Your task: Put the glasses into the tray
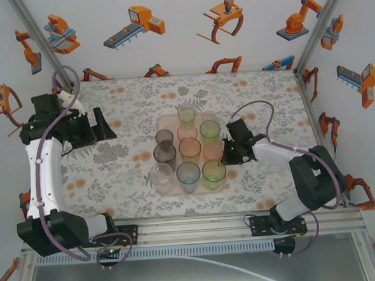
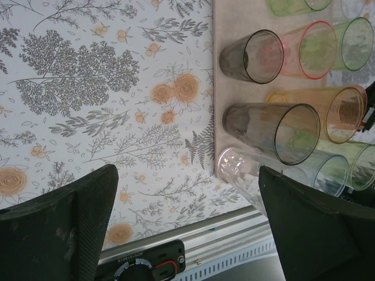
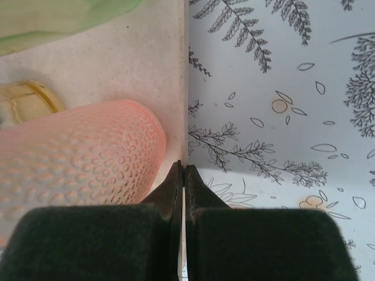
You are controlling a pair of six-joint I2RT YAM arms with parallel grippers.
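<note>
The pale pink tray (image 1: 168,120) lies mid-table with several tinted glasses standing on it, among them a green glass (image 1: 214,173), a blue glass (image 1: 188,173) and a grey glass (image 1: 165,153). A clear glass (image 1: 160,178) stands at the tray's near left corner. My left gripper (image 1: 105,129) hovers open to the left of the tray with nothing between its fingers; in its wrist view the left gripper (image 2: 186,172) faces the grey glass (image 2: 275,132) and the clear glass (image 2: 240,172). My right gripper (image 1: 226,153) is shut, low at the tray's right edge. In the right wrist view its tips (image 3: 184,167) sit over the tray (image 3: 146,58) rim beside a pink dimpled glass (image 3: 88,158).
The floral tabletop (image 1: 113,177) surrounds the tray. An aluminium rail (image 1: 199,229) runs along the near edge under both arm bases. Printed walls and frame posts (image 1: 314,27) close in the back and sides.
</note>
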